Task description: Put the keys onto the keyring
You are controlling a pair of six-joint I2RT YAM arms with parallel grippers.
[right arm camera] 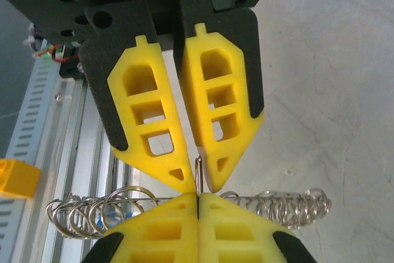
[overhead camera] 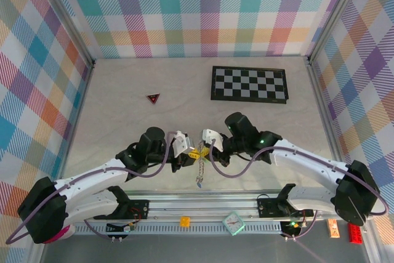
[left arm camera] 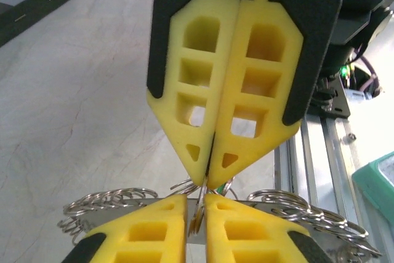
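Over the table's near middle my two grippers meet tip to tip: left gripper point(overhead camera: 192, 153) point(left arm camera: 197, 204), right gripper point(overhead camera: 202, 149) point(right arm camera: 198, 198). Between them is the keyring point(left arm camera: 198, 214) point(right arm camera: 198, 170), a thin grey metal ring seen edge-on. The right jaws are pressed shut on it. The left jaws stand a narrow slit apart with the ring's edge between the pads. Its silvery chain point(overhead camera: 200, 173) hangs down towards the rail, and coiled links point(right arm camera: 289, 204) spread to both sides. A small blue key head point(right arm camera: 103, 220) shows through the links. A green sliver point(left arm camera: 219, 188) peeks behind the right fingertips.
A checkerboard point(overhead camera: 249, 84) lies at the back right and a dark red triangle point(overhead camera: 153, 98) at the back left. The aluminium rail point(overhead camera: 203, 204) runs along the near edge, with a yellow block point(overhead camera: 184, 220), a teal clock point(overhead camera: 234, 223) and a red block point(overhead camera: 355, 232) below it.
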